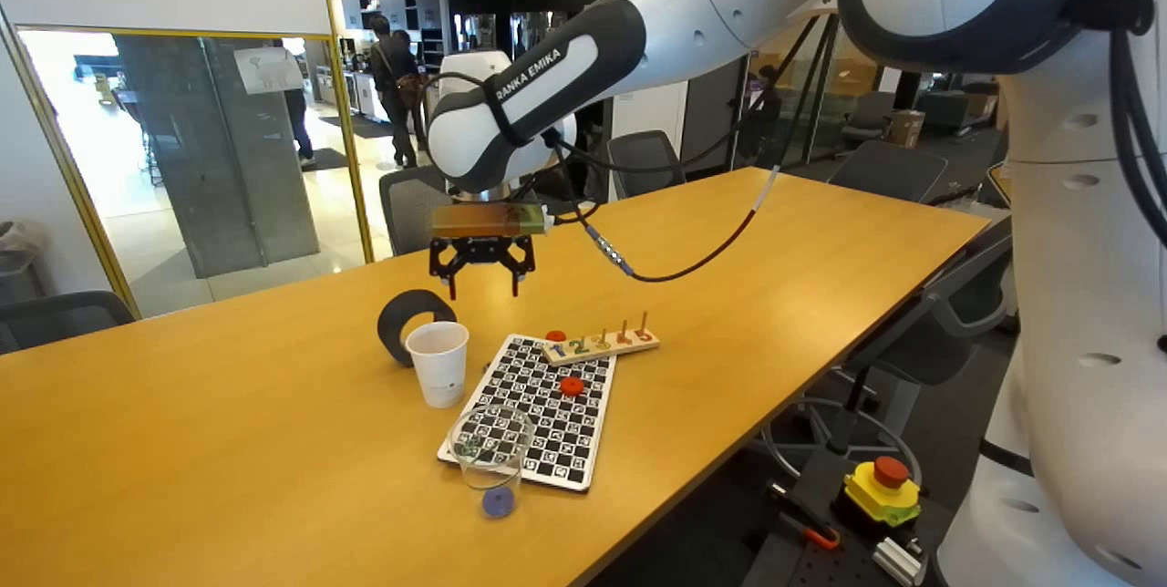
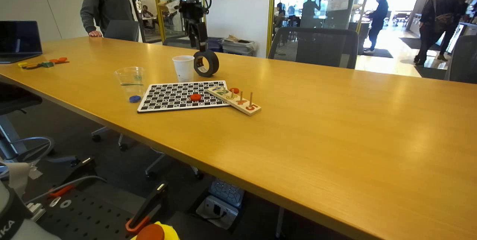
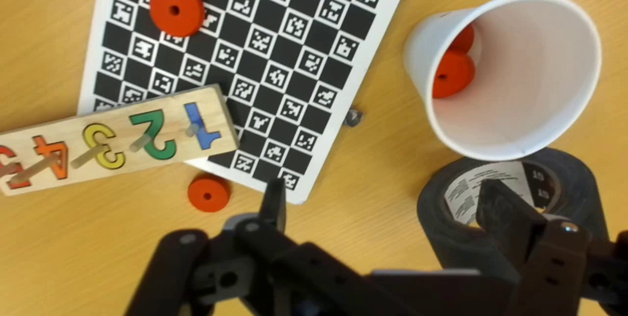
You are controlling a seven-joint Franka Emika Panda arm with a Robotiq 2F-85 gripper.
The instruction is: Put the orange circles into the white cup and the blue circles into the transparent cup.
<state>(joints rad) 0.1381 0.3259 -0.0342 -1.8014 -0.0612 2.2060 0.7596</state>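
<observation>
My claw (image 1: 483,291) is hanging in the air over the bench (image 1: 228,459), fingers spread wide, just air between them. Left and right here go by an exterior view. The board (image 1: 565,446) has one orange circle (image 1: 572,386) lying flat on it, and another orange circle (image 1: 555,335) is on the bench just off the far edge, right beside the peg strip (image 1: 602,348). That strip's kinda lying across the board's far right corner, so its left end is up on the board. The white cup (image 1: 441,377) is upright, just left of the board. Peeking in with the wrist view I get two orange circles (image 3: 456,73) at the bottom, both partly cut off by the rim. The tape (image 1: 390,332) stands on edge just beside that cup, far left of it; can't tell if they touch. The clear cup (image 2: 130,83) is upright too, just off the board's near edge, with a blue circle (image 1: 499,502) showing through down at the bottom.
</observation>
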